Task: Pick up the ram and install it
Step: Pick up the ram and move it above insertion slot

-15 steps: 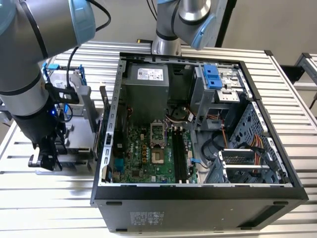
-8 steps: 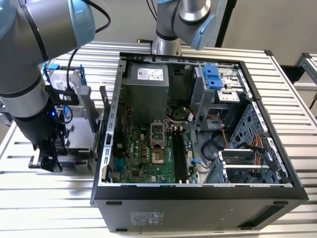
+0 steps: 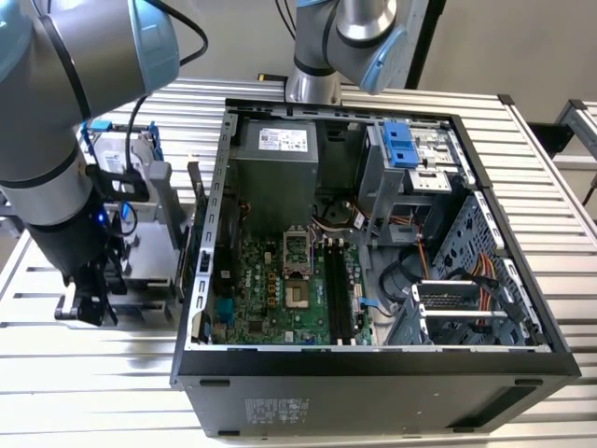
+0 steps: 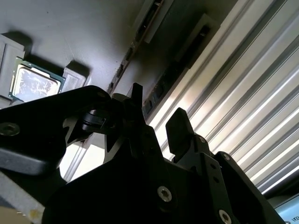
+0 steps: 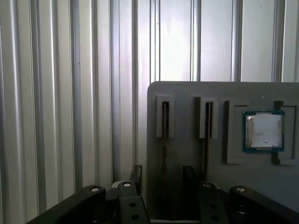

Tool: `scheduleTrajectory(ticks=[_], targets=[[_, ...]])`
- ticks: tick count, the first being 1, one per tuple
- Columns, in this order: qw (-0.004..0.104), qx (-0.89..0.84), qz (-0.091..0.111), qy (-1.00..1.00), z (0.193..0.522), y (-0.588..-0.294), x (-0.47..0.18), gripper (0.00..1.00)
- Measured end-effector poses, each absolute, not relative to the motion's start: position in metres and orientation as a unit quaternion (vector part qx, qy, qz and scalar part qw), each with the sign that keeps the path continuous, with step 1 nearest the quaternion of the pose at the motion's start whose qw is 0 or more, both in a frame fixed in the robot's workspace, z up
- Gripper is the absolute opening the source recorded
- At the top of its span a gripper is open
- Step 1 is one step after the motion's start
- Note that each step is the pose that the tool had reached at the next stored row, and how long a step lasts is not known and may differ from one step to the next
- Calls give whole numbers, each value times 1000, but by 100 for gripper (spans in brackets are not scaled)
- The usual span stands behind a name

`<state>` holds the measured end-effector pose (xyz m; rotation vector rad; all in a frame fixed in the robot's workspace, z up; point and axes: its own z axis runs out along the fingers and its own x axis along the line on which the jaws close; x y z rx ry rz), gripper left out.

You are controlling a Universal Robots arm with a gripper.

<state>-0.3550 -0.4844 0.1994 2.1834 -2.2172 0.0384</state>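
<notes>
One broad ribbed metal surface point(image 3: 93, 411) carries an open computer case point(image 3: 373, 383) and, just beside it at the exterior view's left, a grey holder point(image 5: 187, 91). The arm point(image 3: 56, 140) hangs low over that holder. A ram point(image 5: 164, 140), a thin dark stick, stands on edge in each of the holder's two narrow slots, and a processor chip point(image 5: 264, 130) is seated further along. The end effector point(image 5: 162, 170) is spread wide and empty, its fingers point(image 5: 136, 173) either side of one ram's slot line. I judge the stick light, stiff and fragile. It is best pinched gently on its flat faces near mid-length, kept upright, away from the contact edge.
</notes>
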Motion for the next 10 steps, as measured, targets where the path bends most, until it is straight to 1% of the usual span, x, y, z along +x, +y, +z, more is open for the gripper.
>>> scheduleTrajectory(ticks=[10], targets=[[15, 702, 13, -712, 195, -485, -355, 100]])
